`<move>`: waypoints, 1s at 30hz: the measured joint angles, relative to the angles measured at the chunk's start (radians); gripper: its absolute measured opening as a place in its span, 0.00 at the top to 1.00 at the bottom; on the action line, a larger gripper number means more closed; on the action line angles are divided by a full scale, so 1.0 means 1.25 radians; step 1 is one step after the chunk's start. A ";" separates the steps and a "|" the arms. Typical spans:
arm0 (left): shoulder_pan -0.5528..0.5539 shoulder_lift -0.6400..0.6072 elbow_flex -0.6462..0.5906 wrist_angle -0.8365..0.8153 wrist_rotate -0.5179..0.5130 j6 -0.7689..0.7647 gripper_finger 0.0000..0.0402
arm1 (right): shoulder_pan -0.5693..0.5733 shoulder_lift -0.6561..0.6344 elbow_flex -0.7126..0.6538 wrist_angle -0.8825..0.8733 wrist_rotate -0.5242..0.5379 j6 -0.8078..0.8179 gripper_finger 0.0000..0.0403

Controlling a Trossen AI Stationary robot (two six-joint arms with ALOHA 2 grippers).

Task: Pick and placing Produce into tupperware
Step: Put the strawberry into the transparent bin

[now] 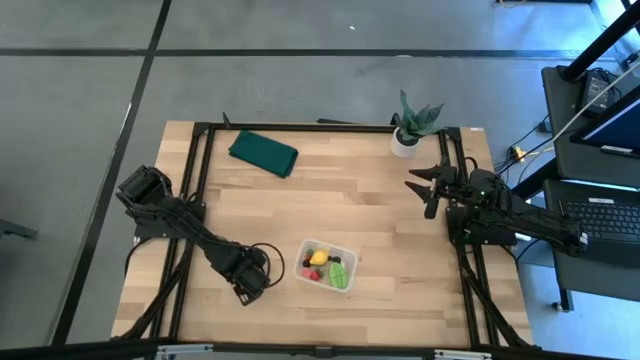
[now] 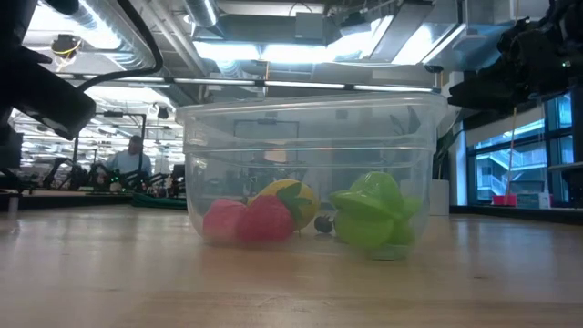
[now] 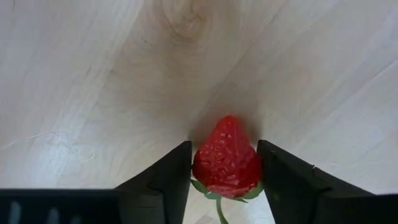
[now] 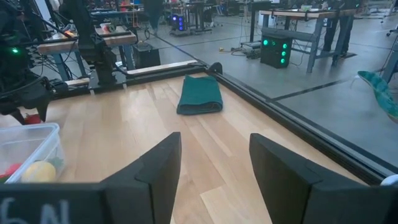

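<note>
My left end effector (image 3: 225,177) points down at the pale wooden worktop (image 1: 330,200), near the front edge, just beside the small clear plastic tub (image 1: 328,266). A little red strawberry with green leaves (image 3: 226,163) sits between my two dark fingers (image 3: 166,180). The fingers are very close to its sides, but I cannot tell if they press on it. Its stem end is partly cut off at the edge of my wrist view. From above, my own arm hides the strawberry.

In the tub I see two more red strawberry pieces (image 2: 248,221), a yellow lemon piece (image 2: 290,199), a light green piece (image 2: 372,211) and two small dark berries (image 2: 322,224). The berries are half hidden behind the others and hard to make out. From above, the pieces are too small to count well.

My right end effector (image 4: 211,165) waits in the air over the right side of the worktop, well apart from the tub. Its fingers stand apart with nothing between them.

A dark green folded cloth (image 1: 264,153) lies near the back of the worktop. A spiky green plant in a white pot (image 1: 412,126) stands at the back right corner. The floor around is grey. In the room behind there are bright ceiling lights, other benches, and a person (image 2: 132,160) far off, too small to see well.
</note>
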 joint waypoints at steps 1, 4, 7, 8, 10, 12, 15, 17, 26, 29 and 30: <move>0.001 0.000 0.000 0.000 0.000 0.000 0.58 | 0.000 0.000 0.000 0.000 0.000 0.000 0.52; 0.009 0.000 0.000 0.003 0.005 0.000 0.63 | 0.000 0.000 0.000 0.000 0.000 0.000 0.52; 0.018 -0.002 0.001 0.013 0.006 0.009 0.66 | 0.000 0.000 0.000 0.000 0.000 -0.001 0.52; 0.020 -0.002 0.001 0.014 0.006 0.014 0.66 | 0.000 0.000 0.000 0.000 0.000 -0.001 0.52; 0.023 -0.002 0.001 0.013 0.007 0.026 0.65 | 0.000 0.000 0.000 0.000 0.000 0.000 0.52; 0.023 -0.002 0.001 0.013 0.007 0.027 0.63 | 0.000 0.000 0.000 0.000 0.000 -0.001 0.52; 0.023 -0.005 0.001 0.012 0.023 0.030 0.63 | 0.000 0.000 0.000 -0.001 0.000 -0.001 0.52; 0.026 -0.006 0.002 0.011 0.049 0.043 0.64 | 0.000 0.000 0.000 -0.001 0.000 -0.001 0.52; 0.096 -0.035 0.093 -0.037 0.015 0.183 0.64 | 0.000 0.000 0.000 -0.001 0.000 -0.001 0.52; 0.143 -0.064 0.132 -0.066 -0.031 0.255 0.63 | 0.000 0.000 0.000 0.000 0.000 -0.001 0.52; 0.161 -0.071 0.145 -0.066 -0.045 0.281 0.64 | 0.000 0.000 0.000 0.001 0.000 -0.002 0.52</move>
